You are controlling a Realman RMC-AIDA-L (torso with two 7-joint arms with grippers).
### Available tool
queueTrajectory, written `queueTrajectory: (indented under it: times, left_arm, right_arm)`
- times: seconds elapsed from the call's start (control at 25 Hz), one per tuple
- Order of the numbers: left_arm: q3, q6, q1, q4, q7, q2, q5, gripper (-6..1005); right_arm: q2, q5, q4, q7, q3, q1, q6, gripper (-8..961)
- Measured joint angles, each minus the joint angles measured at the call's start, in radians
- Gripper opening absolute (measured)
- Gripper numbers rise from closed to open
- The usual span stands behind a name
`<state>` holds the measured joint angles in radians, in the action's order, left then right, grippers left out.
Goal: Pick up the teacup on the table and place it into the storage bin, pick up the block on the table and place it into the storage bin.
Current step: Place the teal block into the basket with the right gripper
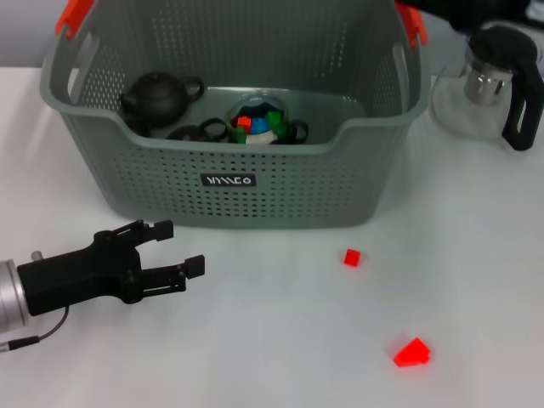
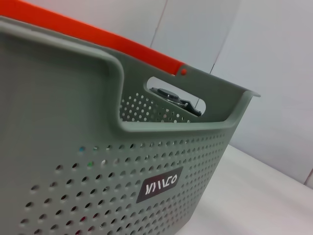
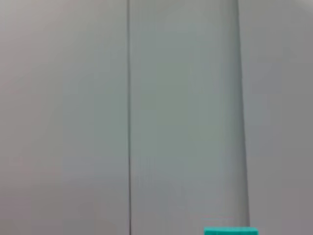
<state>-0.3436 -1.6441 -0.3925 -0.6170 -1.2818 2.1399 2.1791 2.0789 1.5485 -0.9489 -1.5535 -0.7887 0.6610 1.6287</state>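
Observation:
The storage bin (image 1: 255,183), a grey perforated basket with orange-red handles, stands at the back of the table and fills the left wrist view (image 2: 98,161). Inside it lie a black teapot (image 1: 157,98), dark teacups (image 1: 189,133) and a clear bowl of coloured blocks (image 1: 259,123). No teacup shows on the table itself. A small red block (image 1: 351,257) lies in front of the bin, and a larger red block (image 1: 412,352) lies nearer the front right. My left gripper (image 1: 181,246) hovers low at the front left, open and empty. A dark part of my right arm (image 1: 459,10) shows at the top right.
A glass teapot (image 1: 497,85) with a black handle and lid stands right of the bin. The right wrist view shows a plain wall and a teal edge (image 3: 230,231) at the bottom. White table surface spreads in front of the bin.

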Motion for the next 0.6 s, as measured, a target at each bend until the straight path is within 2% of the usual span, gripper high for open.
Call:
queueTrajectory:
  times: [0.2, 0.32, 0.44, 0.6]
  left_arm:
    - [0.003, 0.002, 0.006, -0.003, -0.008, 0.0, -0.001, 932]
    - [0.01, 0.003, 0.008, -0.003, -0.008, 0.001, -0.001, 932]
    - [0.012, 0.003, 0.009, -0.002, -0.008, 0.001, -0.001, 932]
    - [0.013, 0.003, 0.008, -0.001, -0.008, 0.002, -0.001, 932]
  right_arm:
    - [-0.008, 0.255, -0.251, -0.285, -0.038, 0.097, -0.127, 424]
    - [-0.008, 0.421, -0.342, -0.455, -0.093, 0.177, -0.173, 424]
    - [0.002, 0.563, -0.344, -0.586, -0.114, 0.272, -0.202, 424]
    - [0.018, 0.714, -0.249, -0.659, -0.177, 0.375, -0.266, 424]
